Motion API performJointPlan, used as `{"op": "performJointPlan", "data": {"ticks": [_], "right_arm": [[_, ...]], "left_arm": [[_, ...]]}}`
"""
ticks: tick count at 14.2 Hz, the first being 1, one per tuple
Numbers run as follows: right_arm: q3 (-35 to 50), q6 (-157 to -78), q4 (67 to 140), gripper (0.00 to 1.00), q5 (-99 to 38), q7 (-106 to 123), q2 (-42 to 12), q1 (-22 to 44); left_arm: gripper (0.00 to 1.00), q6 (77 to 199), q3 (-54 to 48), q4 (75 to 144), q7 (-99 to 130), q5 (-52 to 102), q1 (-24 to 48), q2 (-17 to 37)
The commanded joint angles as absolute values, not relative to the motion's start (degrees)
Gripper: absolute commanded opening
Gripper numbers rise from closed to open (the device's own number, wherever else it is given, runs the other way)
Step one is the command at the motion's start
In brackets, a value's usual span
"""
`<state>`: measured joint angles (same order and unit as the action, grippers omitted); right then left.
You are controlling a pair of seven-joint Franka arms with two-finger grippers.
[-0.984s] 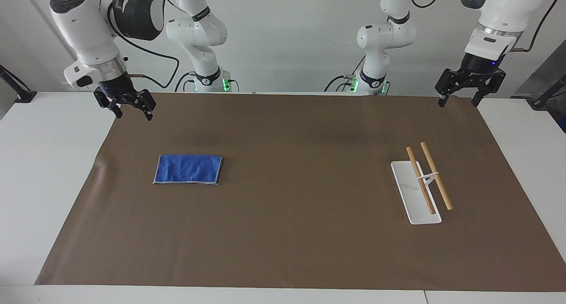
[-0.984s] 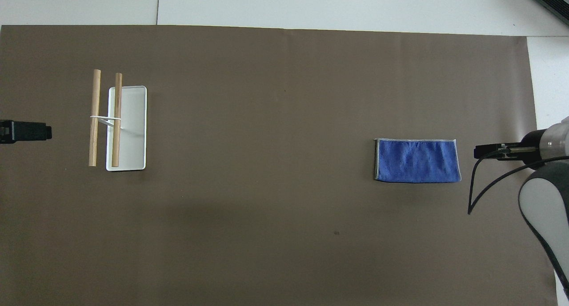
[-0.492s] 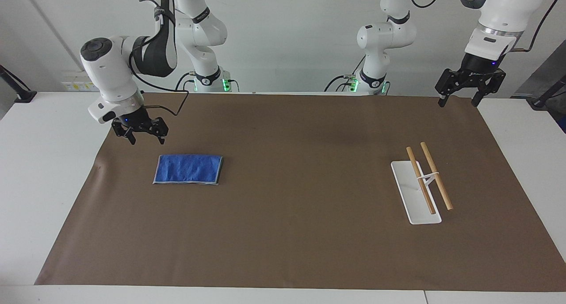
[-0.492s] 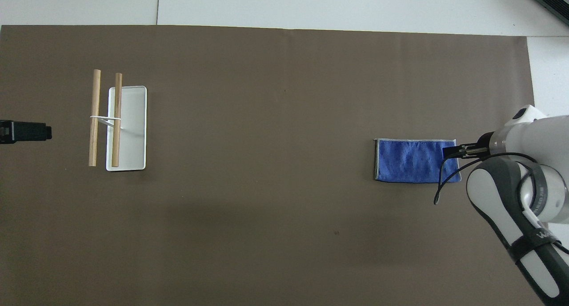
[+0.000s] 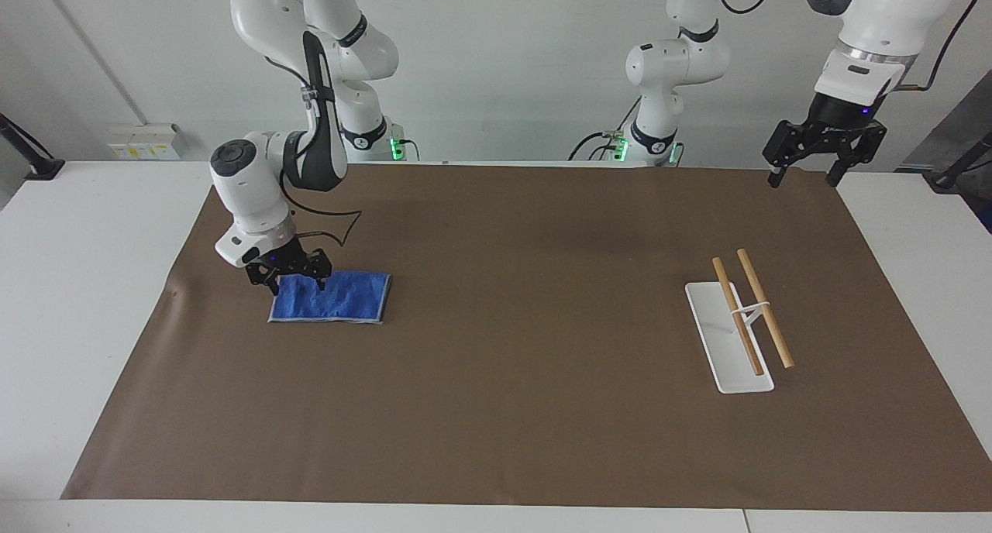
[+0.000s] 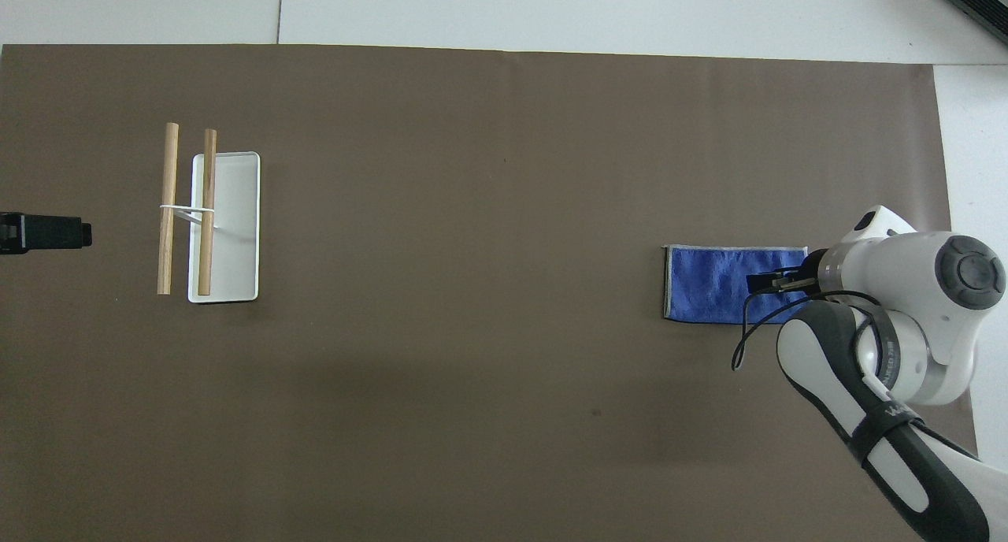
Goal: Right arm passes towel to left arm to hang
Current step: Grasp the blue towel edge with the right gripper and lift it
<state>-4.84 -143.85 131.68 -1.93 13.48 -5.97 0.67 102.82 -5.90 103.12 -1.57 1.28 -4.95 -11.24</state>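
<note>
Blue terry cloth caught my eye first from across the table: the small bright blue rectangular towel with its thin pale grey edge (image 5: 329, 297) lay flat on the brown paper table cover (image 5: 511, 409), toward the right arm's end. The right gripper (image 5: 290, 279) was low over the towel's end nearest that arm, jaws spread wide, fingertips at or just above the cloth; I could not tell if they touched. Nothing was held. The left gripper (image 5: 800, 178) waited up in the air over the cover's short edge at its own end, jaws also open and empty. A white flat-based rack with two wooden rods (image 5: 742, 328) stood well apart from the towel, toward the left arm's end.

From the overhead camera, the towel (image 6: 713, 285) ran with its long axis along the table's length, one short end pointing toward the rack (image 6: 206, 215), the other lying under the right gripper (image 6: 762, 282). The rods lay crosswise to that axis.

I judged this the pick-up, barely begun: the next move called for closing on that short end and lifting.
</note>
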Motion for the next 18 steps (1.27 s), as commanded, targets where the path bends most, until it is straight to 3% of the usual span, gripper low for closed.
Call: {"op": "performJointPlan", "data": {"ticks": [1, 12, 13, 14, 17, 18], "right_arm": [[-4.6, -146.5, 133.5, 1.0, -3.5, 14.8, -6.2, 1.1], [-4.6, -149.4, 135.2, 1.0, -3.8, 14.9, -7.7, 0.4], [-4.6, -149.4, 135.1, 0.91, -3.8, 14.9, -8.2, 0.5], [-4.6, -149.4, 135.0, 0.71, -3.8, 14.6, -8.2, 0.5], [-4.7, -149.3, 135.1, 0.29, -6.6, 14.6, -8.2, 0.5], [-4.6, -149.3, 135.0, 0.01, -7.8, 14.5, -8.2, 0.9]], "left_arm": [[1.0, 102.3, -5.9, 104.1, -1.8, 1.8, -5.3, -12.5], [1.0, 102.1, -6.1, 104.1, -1.9, 1.8, -5.2, -12.5], [1.0, 101.8, -6.2, 104.0, -1.5, 1.8, -5.2, -12.5], [1.0, 101.7, -6.3, 104.1, -1.5, 1.8, -5.1, -12.6], [1.0, 100.0, -6.3, 104.0, -1.4, 1.8, -4.5, -12.6], [1.0, 99.8, -6.0, 104.0, -1.5, 1.8, -5.2, -12.6]]}}
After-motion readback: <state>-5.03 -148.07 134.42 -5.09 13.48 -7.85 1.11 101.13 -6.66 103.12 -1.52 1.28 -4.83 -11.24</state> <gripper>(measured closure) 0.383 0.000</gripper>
